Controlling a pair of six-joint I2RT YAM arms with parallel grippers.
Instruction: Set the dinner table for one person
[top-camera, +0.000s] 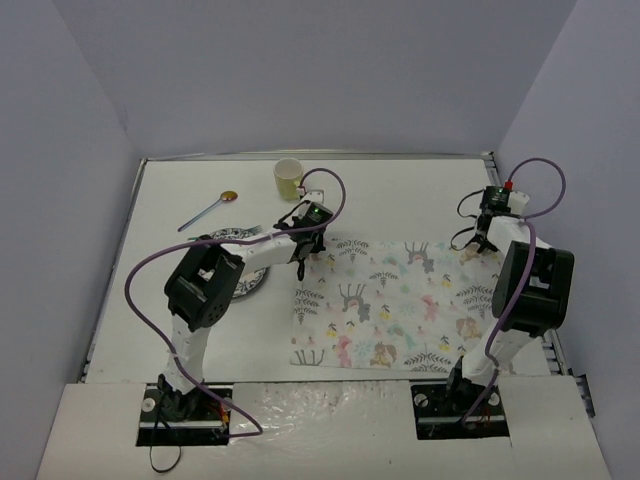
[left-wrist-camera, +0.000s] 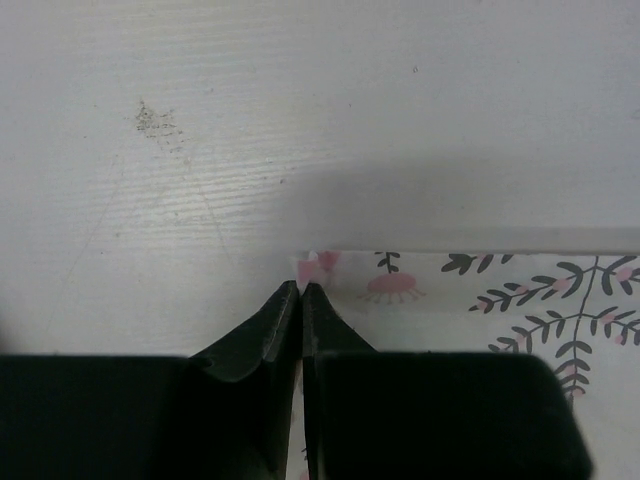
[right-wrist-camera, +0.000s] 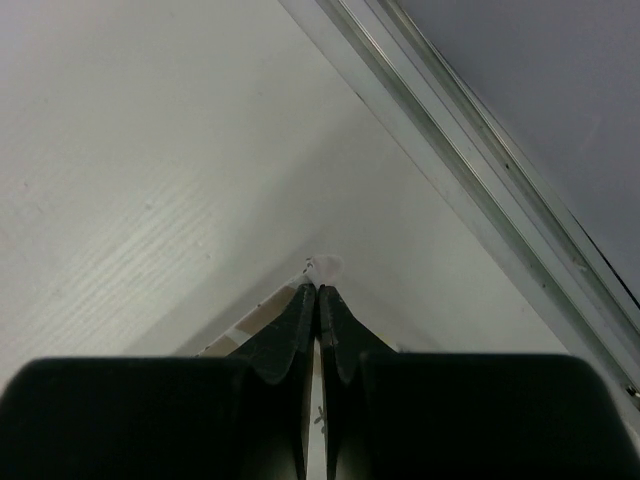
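Seeing the counter (top-camera: 400, 195): matte white, flat, metal-edged, spanning the workspace under both arms. We have a printed cloth mat (top-camera: 390, 300) spread on it. Our left fingers (left-wrist-camera: 285, 320) are pinched together on its far-left corner, and our right fingers (right-wrist-camera: 295, 325) likewise on the far-right corner.

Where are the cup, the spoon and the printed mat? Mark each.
cup (top-camera: 288, 184), top external view, its outer wall.
spoon (top-camera: 205, 212), top external view, middle of handle.
printed mat (top-camera: 400, 305), top external view, middle of the cloth.
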